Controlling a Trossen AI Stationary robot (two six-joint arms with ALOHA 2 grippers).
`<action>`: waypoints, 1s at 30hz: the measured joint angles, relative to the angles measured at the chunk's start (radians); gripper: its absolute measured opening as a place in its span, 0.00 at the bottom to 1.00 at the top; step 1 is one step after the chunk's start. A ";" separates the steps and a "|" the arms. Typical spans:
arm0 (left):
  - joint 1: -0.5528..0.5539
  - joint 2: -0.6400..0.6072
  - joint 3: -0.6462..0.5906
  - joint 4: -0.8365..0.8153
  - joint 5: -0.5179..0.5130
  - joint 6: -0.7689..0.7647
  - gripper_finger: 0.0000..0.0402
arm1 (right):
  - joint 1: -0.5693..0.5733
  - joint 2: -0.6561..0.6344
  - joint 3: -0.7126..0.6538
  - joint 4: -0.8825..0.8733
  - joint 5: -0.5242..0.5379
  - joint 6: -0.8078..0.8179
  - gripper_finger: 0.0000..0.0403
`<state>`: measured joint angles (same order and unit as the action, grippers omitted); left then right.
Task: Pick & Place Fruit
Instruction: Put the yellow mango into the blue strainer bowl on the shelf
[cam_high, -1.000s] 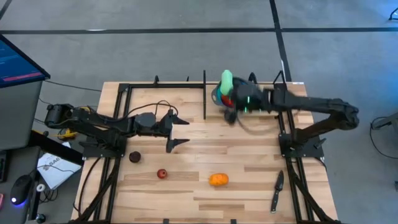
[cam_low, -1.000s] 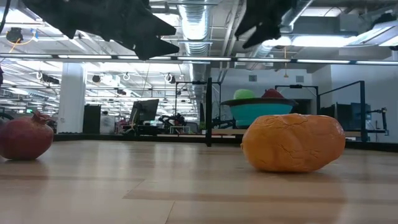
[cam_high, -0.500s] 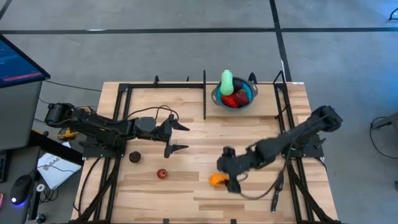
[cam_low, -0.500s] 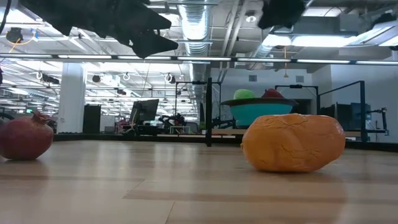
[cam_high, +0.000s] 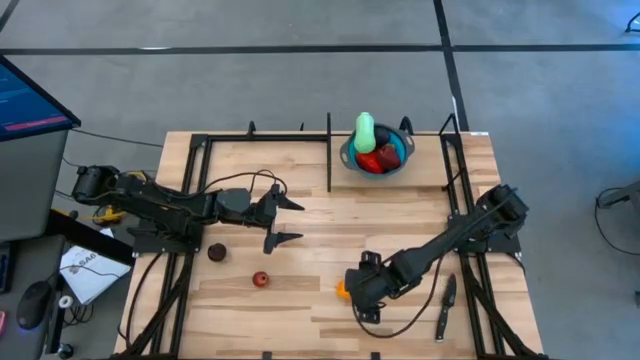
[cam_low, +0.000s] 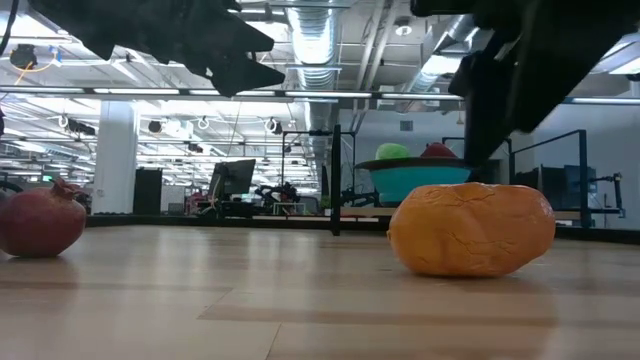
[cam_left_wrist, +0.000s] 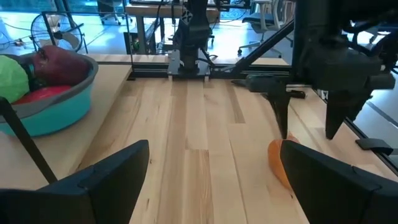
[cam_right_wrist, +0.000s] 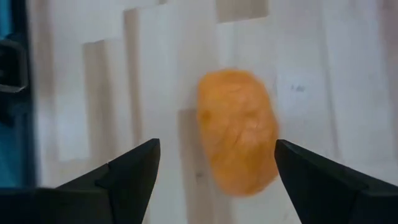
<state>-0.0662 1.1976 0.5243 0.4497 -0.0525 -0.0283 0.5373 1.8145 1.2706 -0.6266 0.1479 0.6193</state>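
Near the lower middle of the high view, the right gripper (cam_high: 356, 295) hangs over the bumpy orange toy fruit (cam_high: 343, 289), which lies on the pale wooden table (cam_high: 300, 300). Its two dark fingers (cam_right_wrist: 134, 168) stand wide apart and hold nothing. From the right wrist view, the orange fruit (cam_right_wrist: 238, 130) sits between them, a bit nearer one finger than the other.

To do this step well, the gripper should slide over a little so the fruit is right in the middle. Then it should go straight down until the fingers are on both sides of the fruit, low but not scraping the wood. The fruit is longer one way, so pinching across its narrow part looks best. It should squeeze slowly (the fruit is round and could roll or pop out).

After that, the fruit likely needs to go up high and over to the round blue bowl (cam_high: 398, 155) at the upper middle of the high view. That bowl already has a pale green oblong fruit (cam_high: 365, 129) and a red pepper (cam_high: 370, 161) in it, so the drop should be gentle.

Off to the left middle of the high view, the left gripper (cam_high: 283, 220) waits above the table, open wide and empty. A small red fruit (cam_high: 260, 280) and a dark maroon fruit (cam_high: 216, 252) sit at the lower left, still to be picked up.
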 joint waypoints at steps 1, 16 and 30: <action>0.000 0.000 0.000 0.001 0.000 0.001 0.88 | 0.001 0.006 0.000 0.004 0.028 0.000 0.77; 0.000 0.000 0.000 0.016 0.000 0.024 0.88 | -0.016 0.008 -0.143 0.194 0.116 -0.024 0.77; 0.000 0.000 0.001 0.016 0.000 0.003 0.88 | -0.024 0.073 -0.149 0.220 0.110 -0.037 0.64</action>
<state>-0.0662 1.1976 0.5251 0.4654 -0.0524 -0.0249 0.5129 1.8870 1.1221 -0.4061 0.2575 0.5819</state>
